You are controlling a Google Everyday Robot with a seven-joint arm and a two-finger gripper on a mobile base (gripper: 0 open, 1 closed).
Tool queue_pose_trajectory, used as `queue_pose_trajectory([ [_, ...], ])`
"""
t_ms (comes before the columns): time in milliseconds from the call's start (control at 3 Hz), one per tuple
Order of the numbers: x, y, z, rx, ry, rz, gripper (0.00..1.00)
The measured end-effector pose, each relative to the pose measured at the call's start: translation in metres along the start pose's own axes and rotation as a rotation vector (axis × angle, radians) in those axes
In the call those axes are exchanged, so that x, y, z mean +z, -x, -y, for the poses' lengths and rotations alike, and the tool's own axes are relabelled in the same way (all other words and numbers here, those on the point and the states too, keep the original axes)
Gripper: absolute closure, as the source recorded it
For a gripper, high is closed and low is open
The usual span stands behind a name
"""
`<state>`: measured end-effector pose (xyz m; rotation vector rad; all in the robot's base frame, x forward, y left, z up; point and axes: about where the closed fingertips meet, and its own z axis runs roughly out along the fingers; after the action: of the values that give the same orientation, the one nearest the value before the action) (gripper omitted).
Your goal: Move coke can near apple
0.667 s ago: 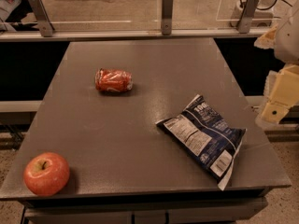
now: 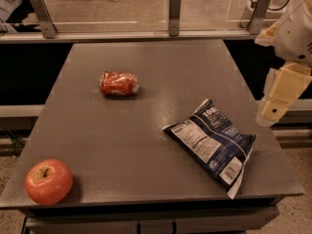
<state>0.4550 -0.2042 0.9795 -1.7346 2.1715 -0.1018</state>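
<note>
Camera view: coke can (image 2: 119, 83) lying on tabletop (image 2: 161, 57), apple (image 2: 48, 182) front-left corner, well apart; pincer (image 2: 271, 113) beyond right edge, grip open.

Gripper (image 2: 271, 112) R of table (image 2: 185, 67), bag (image 2: 213, 144) nearby

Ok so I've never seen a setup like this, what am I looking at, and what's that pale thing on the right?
This is a single camera view looking down on a grey table from its near side. The pale thing is a robot's arm. Its hand, the part that grasps, hangs at the table's right edge and touches nothing. Three things lie on the table. A dented red coke can lies on its side, towards the far left. An apple sits at the near left corner. A dark blue snack bag lies flat on the right. The job is to bring the can near the apple, and the two are well apart.
</note>
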Motion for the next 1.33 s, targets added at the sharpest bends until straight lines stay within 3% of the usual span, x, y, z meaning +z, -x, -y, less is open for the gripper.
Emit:
queue_pose_trajectory([
  [333,0.026,0.043,0.034,-0.060,0.004,0.055,0.00],
  [667,0.069,0.110,0.066,-0.140,0.058,0.120,0.00],
  [1000,0.114,0.167,0.081,-0.171,0.108,0.150,0.00],
  [1333,0.150,0.209,0.080,-0.184,0.132,0.124,0.00],
])
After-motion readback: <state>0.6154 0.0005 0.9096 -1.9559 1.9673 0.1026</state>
